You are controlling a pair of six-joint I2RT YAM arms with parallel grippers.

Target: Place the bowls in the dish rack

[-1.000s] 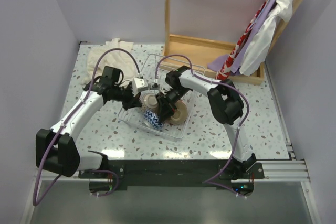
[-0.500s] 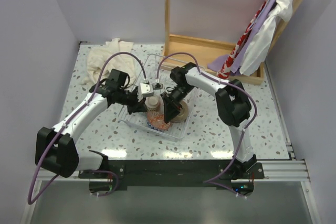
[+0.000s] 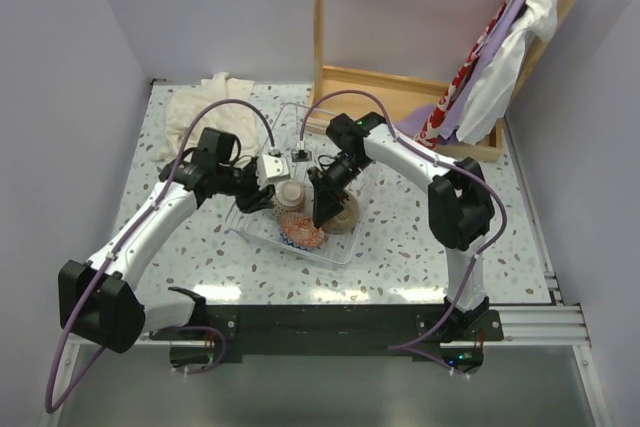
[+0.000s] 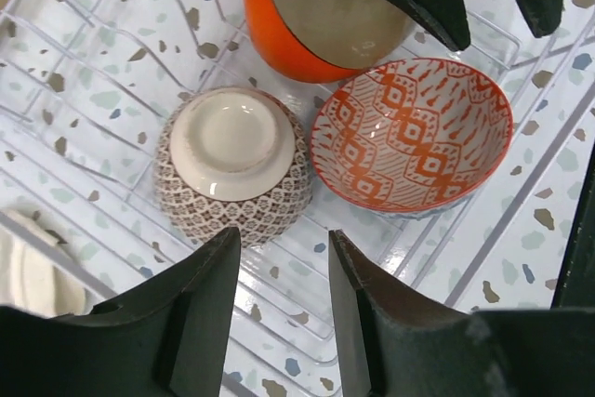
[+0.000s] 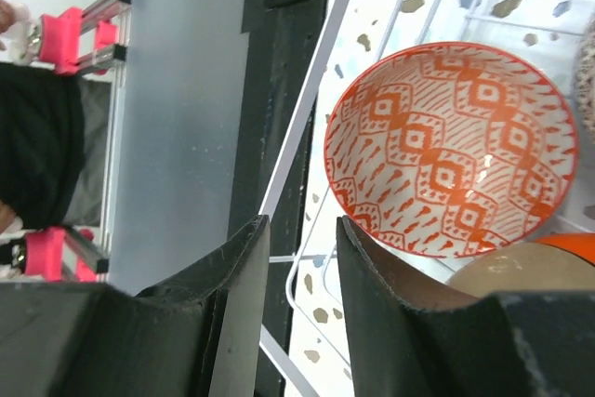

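Note:
The clear dish rack (image 3: 258, 235) holds three bowls. One with an orange-patterned inside and a bluish outside (image 3: 302, 235) sits open side up near the front. A brown-patterned bowl (image 3: 288, 194) lies upside down, showing its pale foot ring. A glossy orange bowl with a tan inside (image 3: 343, 213) leans on its side. The left wrist view shows all three: patterned (image 4: 412, 132), upturned (image 4: 232, 160), orange (image 4: 316, 16). My left gripper (image 4: 282, 239) is open and empty, just beside the upturned bowl. My right gripper (image 5: 300, 225) is open and empty above the rack's near edge, beside the patterned bowl (image 5: 451, 151).
A cream cloth (image 3: 200, 107) lies at the back left of the table. A wooden frame (image 3: 400, 95) stands behind the rack, with clothes (image 3: 500, 57) hanging at the back right. The black rail (image 3: 330, 317) runs along the near edge.
The right gripper held the blue-patterned bowl on edge, tipped it over and let go. The bowl now lies open side up in the rack. Both grippers have drawn back a little.

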